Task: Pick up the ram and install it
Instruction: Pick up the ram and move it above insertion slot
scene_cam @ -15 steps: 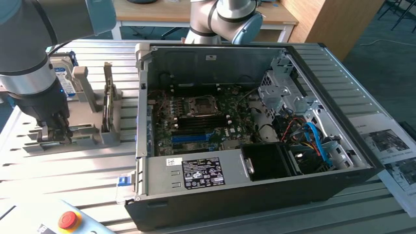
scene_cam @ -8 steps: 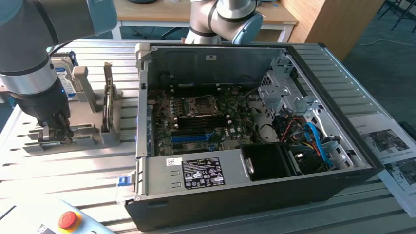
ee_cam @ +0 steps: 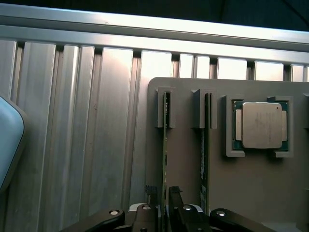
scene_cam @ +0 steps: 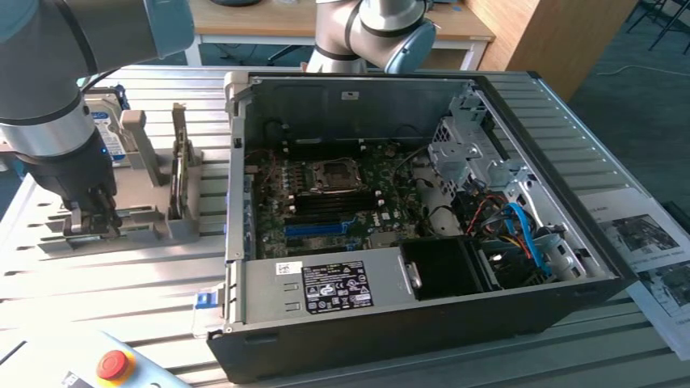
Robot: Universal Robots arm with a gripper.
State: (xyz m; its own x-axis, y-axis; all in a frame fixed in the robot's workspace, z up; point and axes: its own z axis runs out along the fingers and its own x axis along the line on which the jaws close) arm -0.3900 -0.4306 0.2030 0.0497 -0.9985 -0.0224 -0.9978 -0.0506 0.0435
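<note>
The gripper [ee_cam: 163, 194] is spread, one of its fingers [ee_cam: 152, 192] on each side of the ram [ee_cam: 165, 140] at the stick's near end, not pinching it. The ram stands on its long edge in the outermost slot of the grey holder [ee_cam: 183, 159], just inside the holder's side edge. Its long axis runs from the slotted post at the holder's far edge straight towards the gripper. A second stick [ee_cam: 206, 145] lies parallel close beside it, between it and the processor [ee_cam: 260, 124]. Beyond the holder's edge on the ram's outer side, the table [ee_cam: 72, 145] has bare slats. In the exterior view the open case [scene_cam: 431, 323] stands just right of the holder.
</note>
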